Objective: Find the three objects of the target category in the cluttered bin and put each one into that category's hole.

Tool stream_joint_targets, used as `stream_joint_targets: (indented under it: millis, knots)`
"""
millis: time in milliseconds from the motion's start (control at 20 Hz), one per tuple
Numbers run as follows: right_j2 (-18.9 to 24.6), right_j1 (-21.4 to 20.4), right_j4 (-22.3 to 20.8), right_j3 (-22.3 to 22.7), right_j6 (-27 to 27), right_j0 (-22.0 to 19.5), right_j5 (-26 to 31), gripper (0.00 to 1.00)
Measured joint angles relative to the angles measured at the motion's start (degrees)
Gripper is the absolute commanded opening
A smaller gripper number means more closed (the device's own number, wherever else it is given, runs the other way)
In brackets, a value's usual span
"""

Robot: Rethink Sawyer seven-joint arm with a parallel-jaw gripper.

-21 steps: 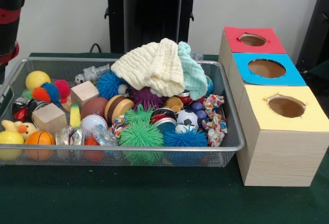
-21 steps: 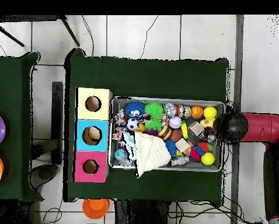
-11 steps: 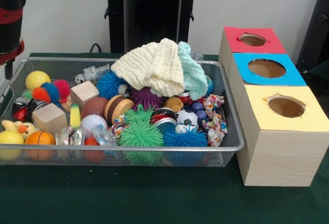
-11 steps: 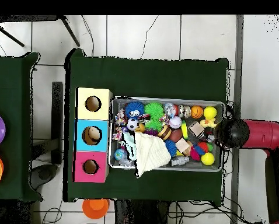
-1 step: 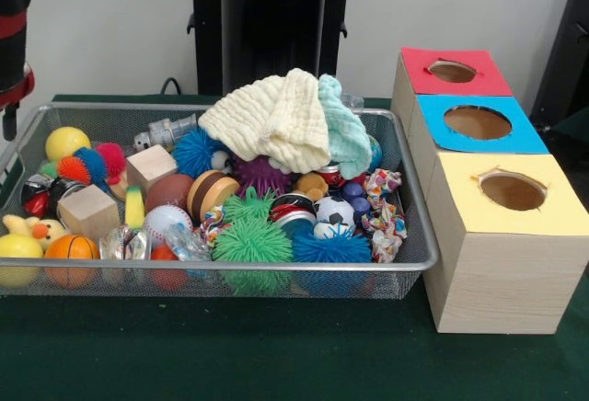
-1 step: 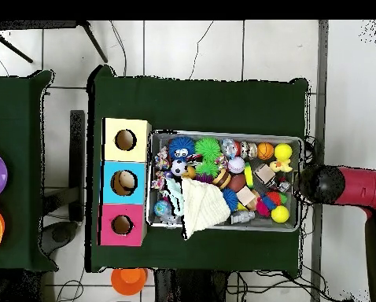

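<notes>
Looking for the fingers gets you nowhere: only the arm's (image 5: 11, 42) red and black body shows at the front view's left edge, and from overhead its round black end (image 6: 321, 184) hangs just outside the bin's end wall, so you cannot tell whether the gripper is apart or together, and nothing visible is carried.

Beside it, the wire bin (image 5: 405, 180) is full: a cream cloth (image 5: 271, 120) and a mint cloth (image 5: 345, 130) heaped on top, green spiky balls (image 5: 251, 240), wooden cubes (image 5: 87, 210), a yellow ball (image 5: 67, 142), a small basketball (image 5: 71, 247) and more underneath. You are not told which category is the target, so its three objects cannot be picked out; they should lie somewhere in this clutter, possibly under the cloths.

Past the bin's other end stand the red box (image 5: 451, 72), blue box (image 5: 479, 123) and yellow box (image 5: 511, 191), each with one round hole.

By my reading you are at the search step with no pick in hand. The next move calls for bringing the arm over the bin and choosing one clear, reachable item.

No writing or brand is readable.
</notes>
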Motion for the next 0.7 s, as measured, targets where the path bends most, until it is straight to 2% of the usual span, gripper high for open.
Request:
stream_joint_targets:
  millis: [700]
  knots:
    - [3.8,0.1,3.4,3.9,0.0,-3.9,-5.0,1.0]
